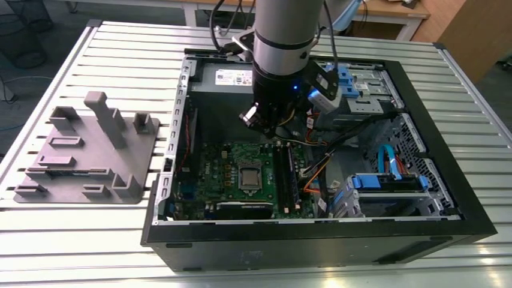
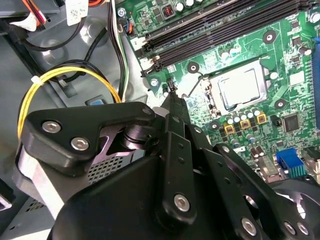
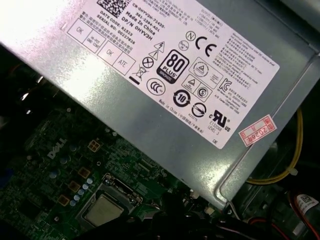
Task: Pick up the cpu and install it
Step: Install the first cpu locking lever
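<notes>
Small silver-topped square cpu (image 2: pixel 241 85) seated in socket; black gripper (image 2: pixel 172 92) above motherboard, apparently closed, empty; lift straight, clear of cables.

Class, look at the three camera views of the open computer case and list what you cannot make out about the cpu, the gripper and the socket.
- The gripper in the second wrist view: its own linkages hide whether the fingertips are open.
- The cpu in the exterior view: too small to tell if it is fully seated.
- The cpu in the first wrist view: the dark gripper body covers part of the socket frame.
</notes>
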`<act>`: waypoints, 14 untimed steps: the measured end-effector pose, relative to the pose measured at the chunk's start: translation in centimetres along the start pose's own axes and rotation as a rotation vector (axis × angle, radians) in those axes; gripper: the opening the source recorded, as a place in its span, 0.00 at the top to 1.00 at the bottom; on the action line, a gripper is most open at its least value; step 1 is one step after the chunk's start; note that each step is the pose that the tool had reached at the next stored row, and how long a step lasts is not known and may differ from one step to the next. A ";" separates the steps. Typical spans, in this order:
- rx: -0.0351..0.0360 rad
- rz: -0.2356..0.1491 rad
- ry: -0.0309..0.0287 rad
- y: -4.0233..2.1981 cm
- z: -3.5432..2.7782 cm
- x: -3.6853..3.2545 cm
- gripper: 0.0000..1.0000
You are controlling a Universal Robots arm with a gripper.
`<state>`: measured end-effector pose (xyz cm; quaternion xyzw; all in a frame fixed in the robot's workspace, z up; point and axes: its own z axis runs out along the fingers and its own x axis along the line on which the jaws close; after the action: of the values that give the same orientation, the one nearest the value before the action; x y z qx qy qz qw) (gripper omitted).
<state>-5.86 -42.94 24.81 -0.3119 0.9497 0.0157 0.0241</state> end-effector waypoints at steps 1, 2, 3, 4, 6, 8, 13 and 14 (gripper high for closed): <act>0.0000 0.000 0.0000 0.02 0.03 -0.02 0.89; -0.0001 0.000 -0.0002 0.05 0.05 -0.03 0.89; -0.0001 0.000 -0.0002 0.08 0.07 -0.05 0.89; -0.0001 0.000 -0.0002 0.11 0.09 -0.07 0.89; -0.0001 0.000 -0.0003 0.18 0.19 -0.11 0.89; 0.0000 0.000 0.0000 0.29 0.31 -0.18 0.89; -0.0001 0.000 -0.0002 0.56 0.51 -0.21 0.89; 0.0000 0.001 -0.0002 0.61 0.53 -0.14 0.89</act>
<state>-6.09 -42.34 24.29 -0.3116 0.9498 0.0158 0.0241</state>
